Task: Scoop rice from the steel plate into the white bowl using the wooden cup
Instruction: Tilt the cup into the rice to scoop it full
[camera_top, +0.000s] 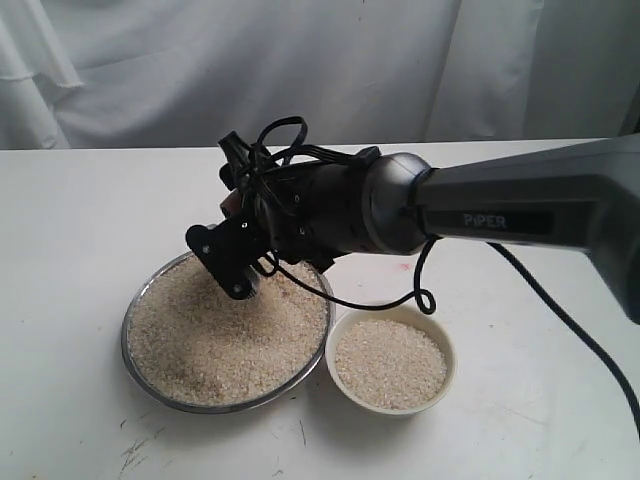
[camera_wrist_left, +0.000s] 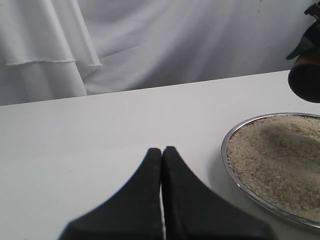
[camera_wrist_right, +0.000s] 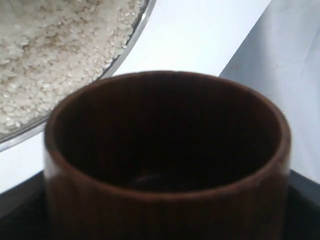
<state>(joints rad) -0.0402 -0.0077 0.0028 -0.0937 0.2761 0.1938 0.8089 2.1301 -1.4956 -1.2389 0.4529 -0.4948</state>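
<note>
The steel plate (camera_top: 127, 330) lies left of centre, heaped with rice (camera_top: 220, 335). The white bowl (camera_top: 449, 365) stands just right of it and also holds rice (camera_top: 390, 362). My right gripper (camera_top: 238, 262) reaches across over the plate's far rim, shut on the wooden cup (camera_wrist_right: 165, 210). The cup's dark interior shows no grains, and it hangs beside the plate's rim (camera_wrist_right: 127, 47). From the left wrist view the cup (camera_wrist_left: 306, 80) hovers above the plate (camera_wrist_left: 226, 145). My left gripper (camera_wrist_left: 161, 150) is shut and empty, held well above the table and pointing nearly level.
The right arm's thick grey link (camera_top: 530, 210) spans the table above the bowl. Its black cable (camera_top: 560, 310) trails over the table at the right and loops near the bowl's far rim. A white curtain (camera_top: 300, 60) hangs behind the table's back edge.
</note>
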